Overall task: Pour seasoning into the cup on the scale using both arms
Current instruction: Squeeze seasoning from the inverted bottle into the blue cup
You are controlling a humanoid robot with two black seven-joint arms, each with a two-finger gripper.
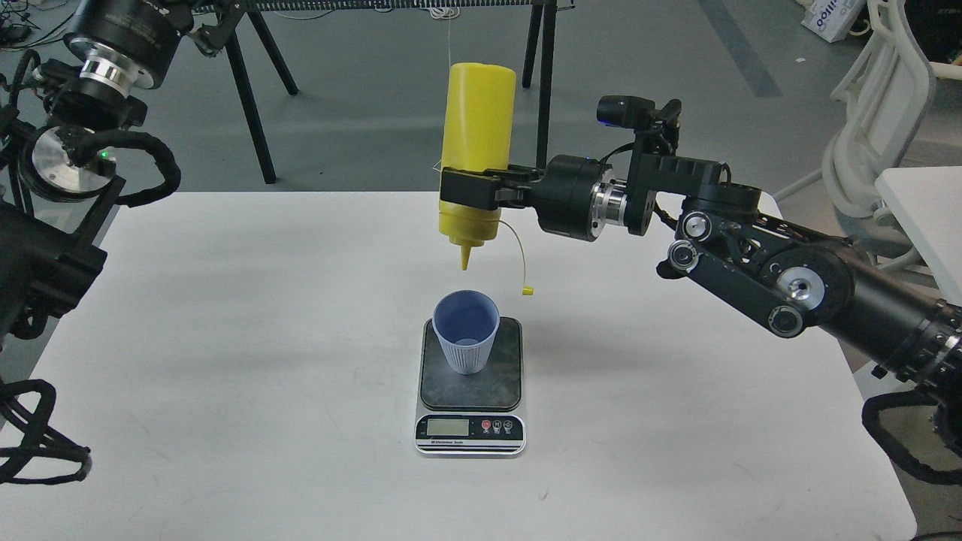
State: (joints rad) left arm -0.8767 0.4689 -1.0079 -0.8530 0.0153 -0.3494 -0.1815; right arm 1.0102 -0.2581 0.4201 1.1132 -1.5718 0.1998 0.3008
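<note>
The yellow seasoning bottle (481, 113) hangs upside down, nozzle (466, 259) pointing straight down just above the light blue cup (466, 330). Its tethered tip cover (528, 290) dangles to the right. My right gripper (470, 197) is shut on the bottle's lower body, coming in from the right. The cup stands upright on the back of the scale's dark plate (503, 372); no stream shows. The scale's display strip (470, 428) faces me. My left gripper (207, 26) is far off at the top left, mostly cut off by the frame edge.
The white table (225, 338) carries only the scale. My left arm (68, 150) rises along the left edge. Black table legs (252, 113) stand on the floor behind. A white chair (879, 113) and another white table (924, 210) are at the right.
</note>
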